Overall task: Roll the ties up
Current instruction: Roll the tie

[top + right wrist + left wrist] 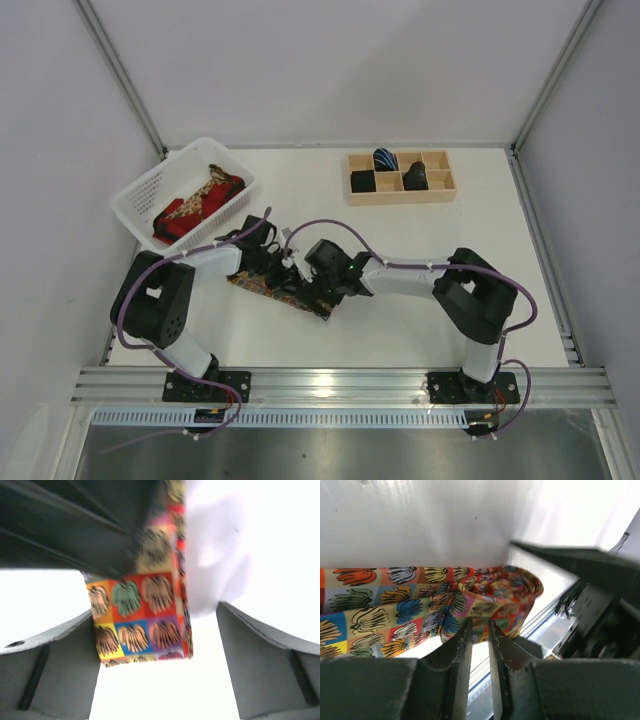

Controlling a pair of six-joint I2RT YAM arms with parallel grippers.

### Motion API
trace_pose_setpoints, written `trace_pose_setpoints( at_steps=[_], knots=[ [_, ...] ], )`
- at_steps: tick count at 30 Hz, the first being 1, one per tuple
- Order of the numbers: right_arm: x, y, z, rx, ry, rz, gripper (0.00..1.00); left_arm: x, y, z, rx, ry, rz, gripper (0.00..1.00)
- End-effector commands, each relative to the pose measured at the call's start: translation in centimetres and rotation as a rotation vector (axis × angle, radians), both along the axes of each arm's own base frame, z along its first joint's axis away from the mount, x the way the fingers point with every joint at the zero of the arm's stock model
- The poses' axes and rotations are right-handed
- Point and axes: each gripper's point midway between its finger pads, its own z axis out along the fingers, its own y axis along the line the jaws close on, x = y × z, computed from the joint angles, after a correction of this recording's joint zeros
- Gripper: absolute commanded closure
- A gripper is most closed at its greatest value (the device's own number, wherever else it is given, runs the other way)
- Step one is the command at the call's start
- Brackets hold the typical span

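The multicoloured patterned tie (262, 288) lies flat on the table between the arms. In the left wrist view its end is rolled into a coil (502, 590) and the rest stretches off to the left. My left gripper (480, 629) is nearly shut, its tips at the lower edge of the coil. It also shows in the top view (268, 262). My right gripper (155, 612) is wide open and straddles the tie's coiled end just above the table. In the top view it (316, 288) sits right beside the left gripper.
A white basket (135, 195) at the back left holds a red tie (172, 226) and a gold paisley tie (208, 192). A wooden compartment box (400, 196) at the back right holds a blue-striped roll (385, 158) and black rolls (362, 181).
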Motion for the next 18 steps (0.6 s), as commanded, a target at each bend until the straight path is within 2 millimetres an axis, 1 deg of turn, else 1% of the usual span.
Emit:
trace_pose_setpoints(
  at_steps=[1, 3, 4, 7, 8, 10, 11, 14, 15, 16, 17, 18],
  knots=[
    [0.0, -1.7, 2.8, 0.044, 0.051, -0.052, 0.07, 0.7, -0.2, 1.7, -0.046, -0.064, -0.009, 0.75],
    [0.5, -1.8, 4.3, 0.101, 0.064, -0.064, 0.04, 0.7, -0.2, 1.7, -0.046, -0.064, -0.009, 0.75],
    [0.7, -1.9, 5.8, 0.138, 0.060, -0.063, 0.04, 0.7, -0.2, 1.7, -0.048, -0.067, -0.009, 0.75],
    [1.9, -2.5, 8.2, 0.224, 0.083, -0.111, 0.05, 0.8, -0.2, 1.9, -0.050, -0.071, -0.009, 0.76],
    [2.1, -2.7, 9.7, 0.289, 0.108, -0.105, 0.05, 0.8, -0.3, 2.0, -0.052, -0.074, -0.011, 0.76],
    [2.4, -2.7, 11.4, 0.345, 0.106, -0.105, 0.05, 0.8, -0.3, 1.9, -0.052, -0.068, -0.011, 0.76],
    [2.2, -2.7, 12.7, 0.378, 0.104, -0.090, 0.05, 0.8, -0.3, 1.9, -0.052, -0.067, -0.011, 0.76],
    [3.4, -3.8, 13.7, 0.407, 0.106, -0.136, 0.06, 0.9, -0.4, 2.0, -0.060, -0.067, -0.011, 0.76],
    [4.3, -4.6, 13.6, 0.412, 0.117, -0.186, 0.07, 0.9, -0.5, 2.0, -0.065, -0.067, -0.011, 0.76],
    [4.6, -5.1, 13.3, 0.408, 0.154, -0.242, 0.12, 0.9, -0.6, 2.1, -0.070, -0.068, -0.012, 0.76],
    [4.6, -5.2, 13.4, 0.421, 0.193, -0.256, 0.16, 1.0, -0.7, 2.3, -0.080, -0.069, -0.012, 0.77],
    [4.8, -5.5, 12.8, 0.423, 0.239, -0.278, 0.22, 1.0, -0.8, 2.4, -0.083, -0.070, -0.010, 0.77]
  ],
)
